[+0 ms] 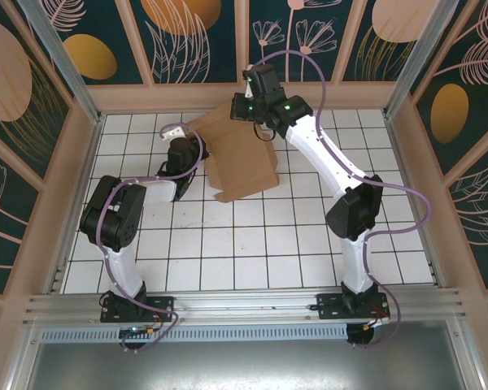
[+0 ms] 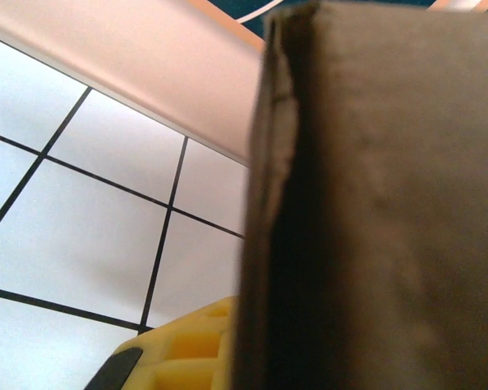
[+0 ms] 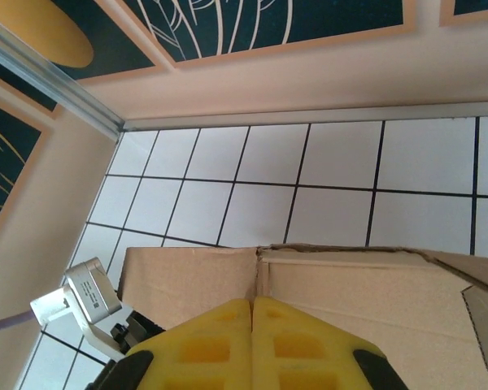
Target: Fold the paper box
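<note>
Left arm (image 1: 118,219) reaches in from the near left, bent at the elbow, wrist low over the white tiled counter (image 1: 252,244). Left fingers (image 2: 187,353) sit at the left edge of the paper box (image 1: 242,162) and pinch that edge. In the left wrist view one yellow finger shows just beside the cardboard, which stands edge-on and very close, hiding the other finger.

The paper box is brown cardboard, partly folded, lying on the counter toward the far middle, between the two wrists. Its near panel lies flat on the tiles. The far left part is raised, and a loose flap (image 3: 480,313) sticks out at the near left corner.

Right arm (image 1: 333,158) stretches from the near right diagonally to the far edge of the box, wrist pointing down, close to the back wall (image 1: 228,93). Right fingers (image 3: 220,341) are pressed together, yellow pads meeting along one seam right over a crease in the cardboard. Cannot tell if any cardboard is caught between them.
</note>
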`<action>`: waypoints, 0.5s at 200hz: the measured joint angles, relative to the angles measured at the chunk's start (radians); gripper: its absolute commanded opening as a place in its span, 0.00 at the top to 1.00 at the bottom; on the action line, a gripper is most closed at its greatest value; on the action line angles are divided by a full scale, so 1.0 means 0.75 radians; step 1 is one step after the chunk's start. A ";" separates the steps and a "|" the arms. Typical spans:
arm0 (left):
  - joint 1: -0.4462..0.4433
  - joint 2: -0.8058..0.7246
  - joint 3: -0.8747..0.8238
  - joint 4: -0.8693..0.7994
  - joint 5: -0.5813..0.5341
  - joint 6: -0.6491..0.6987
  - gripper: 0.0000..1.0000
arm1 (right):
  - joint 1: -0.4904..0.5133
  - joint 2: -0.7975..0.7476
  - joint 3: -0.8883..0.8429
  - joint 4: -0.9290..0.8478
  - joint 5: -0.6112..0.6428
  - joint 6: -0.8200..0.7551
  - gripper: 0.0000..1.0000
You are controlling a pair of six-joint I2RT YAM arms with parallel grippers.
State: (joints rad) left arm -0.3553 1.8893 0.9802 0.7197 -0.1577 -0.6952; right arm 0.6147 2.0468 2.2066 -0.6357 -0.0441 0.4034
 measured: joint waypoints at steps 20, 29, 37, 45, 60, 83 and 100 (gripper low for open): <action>0.000 0.000 0.000 0.000 0.001 0.000 1.00 | 0.000 0.000 0.002 -0.001 -0.001 -0.002 0.71; 0.000 0.000 0.000 0.000 0.001 -0.001 1.00 | 0.000 0.000 0.002 -0.002 -0.001 0.002 0.68; 0.000 0.000 0.000 0.001 0.003 -0.001 1.00 | 0.000 0.000 0.002 -0.002 -0.002 -0.006 0.67; 0.000 0.000 0.000 0.001 0.004 -0.001 1.00 | 0.000 0.000 0.002 -0.002 -0.001 -0.006 0.64; 0.000 0.000 0.000 0.000 0.005 -0.001 1.00 | 0.000 0.000 0.001 0.002 -0.001 -0.009 0.56; 0.000 0.000 0.006 -0.016 0.016 -0.006 1.00 | 0.001 -0.041 -0.083 0.047 -0.001 -0.034 0.48; 0.000 0.001 0.041 -0.086 0.026 -0.008 1.00 | 0.001 -0.135 -0.246 0.122 0.003 -0.057 0.44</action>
State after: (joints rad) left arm -0.3553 1.8896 1.0107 0.6548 -0.1379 -0.7010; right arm 0.6151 1.9457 2.0220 -0.5446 -0.0422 0.3607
